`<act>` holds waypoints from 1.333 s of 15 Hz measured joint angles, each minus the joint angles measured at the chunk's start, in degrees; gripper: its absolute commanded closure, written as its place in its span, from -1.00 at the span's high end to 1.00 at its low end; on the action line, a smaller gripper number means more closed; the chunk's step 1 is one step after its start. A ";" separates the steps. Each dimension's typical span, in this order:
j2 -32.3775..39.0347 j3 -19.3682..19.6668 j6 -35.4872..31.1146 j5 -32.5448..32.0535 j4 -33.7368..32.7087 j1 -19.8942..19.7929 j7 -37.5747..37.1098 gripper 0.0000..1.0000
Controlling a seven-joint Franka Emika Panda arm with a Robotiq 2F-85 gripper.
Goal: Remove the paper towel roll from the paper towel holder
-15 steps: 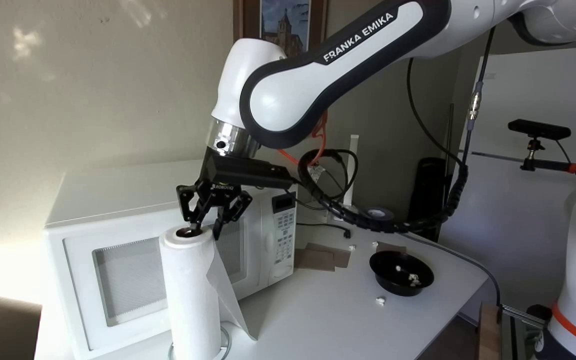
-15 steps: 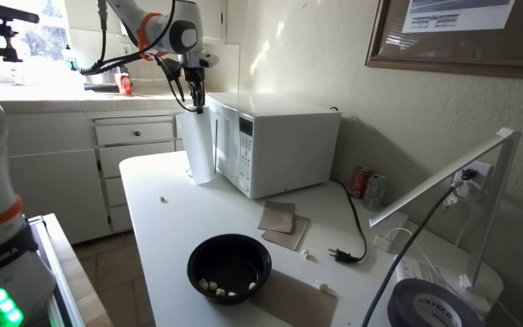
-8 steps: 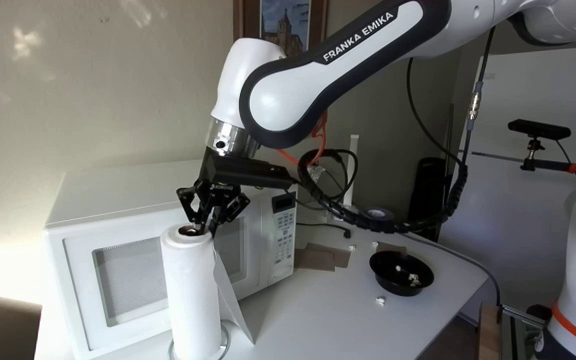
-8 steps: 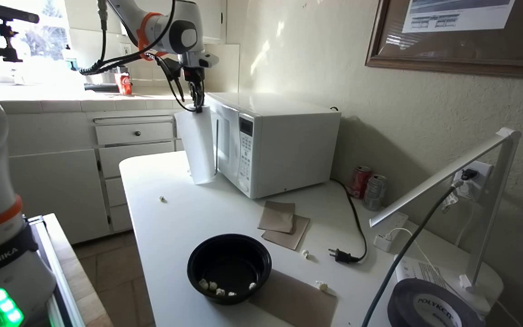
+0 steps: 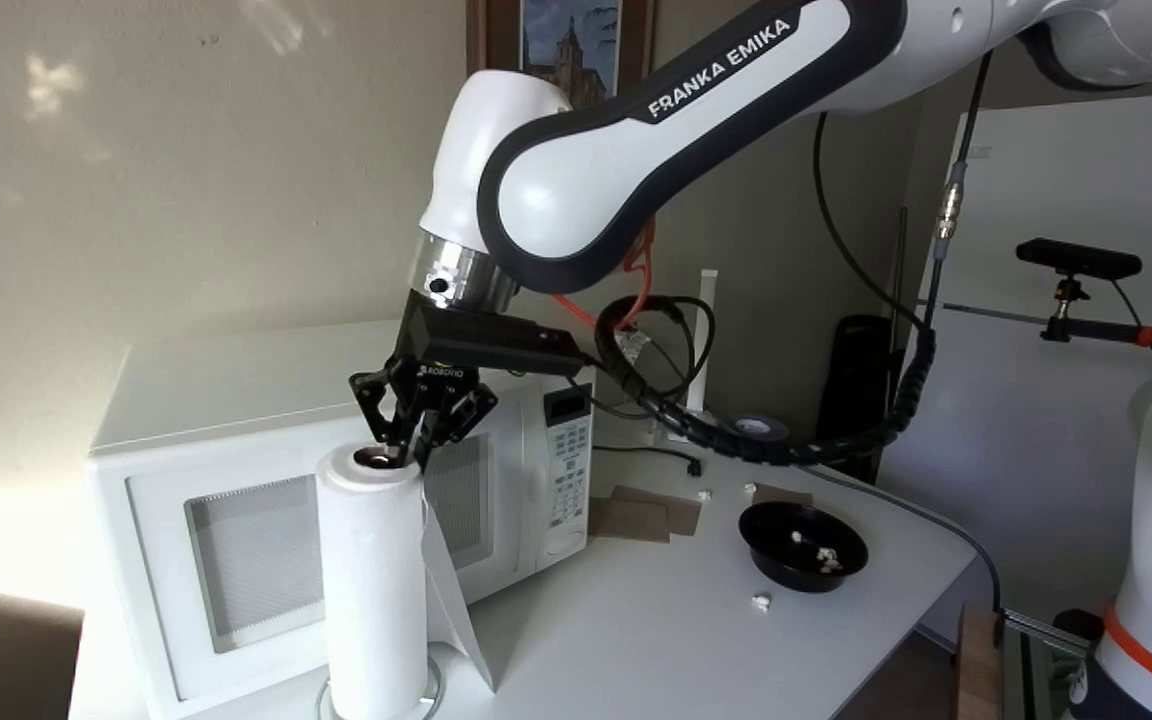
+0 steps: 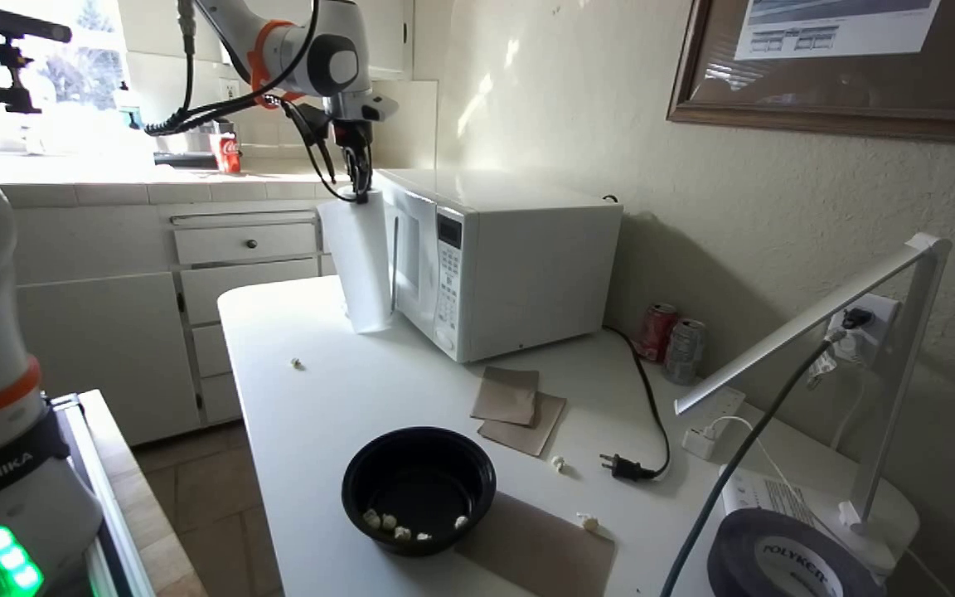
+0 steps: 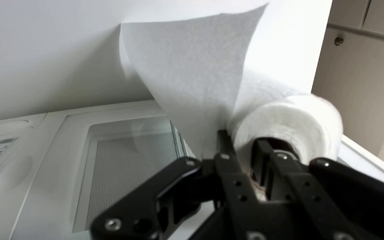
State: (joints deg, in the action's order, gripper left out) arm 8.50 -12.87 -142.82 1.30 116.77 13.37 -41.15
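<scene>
The jaws of the gripper (image 7: 242, 138) were closed on the upper wall of the paper towel roll (image 5: 373, 585), pinching it. In the wrist view the inner finger (image 7: 261, 146) reached into the hollow core and the outer finger (image 7: 224, 141) sat against the outside, close by a loose sheet (image 7: 192, 66) that spread away from the jaws; whether that finger touched the sheet could not be told. The body of the roll ran down from the jaws to its lower end, well below them, where the wire base of the paper towel holder (image 5: 439, 678) curved out on both sides. The roll was not yet off the holder. The core's inside, between the jaws and that base, was hidden by the paper. In an exterior view the white microwave (image 5: 246, 400) stood just behind the jaws, and a framed picture (image 5: 576, 45) hung above them. Well apart from the jaws, farther along the white table (image 6: 312, 414), lay flat brown pieces (image 6: 506, 394), a black bowl (image 6: 419, 452) holding a little popcorn (image 6: 390, 521), and the black plug (image 6: 631, 468) of a cord. Past the microwave from the jaws stood a red can (image 6: 657, 332) and a silvery can (image 6: 685, 352), and farthest from them were a desk lamp (image 6: 797, 327) and a roll of tape (image 6: 743, 547)
</scene>
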 measured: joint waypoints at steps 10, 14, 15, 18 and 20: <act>-1.17 -0.01 3.01 0.58 -2.01 0.69 0.01 -0.77; -1.36 0.00 5.06 1.17 -2.63 0.68 0.23 -0.93; -1.36 0.01 5.30 1.30 -2.69 0.68 0.32 -0.93; -1.39 0.01 5.79 1.54 -2.85 0.68 0.67 -0.93; -1.69 0.00 6.15 1.54 -3.04 0.68 0.82 -0.93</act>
State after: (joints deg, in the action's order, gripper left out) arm 6.80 -12.87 -136.66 2.83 113.73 14.06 -40.33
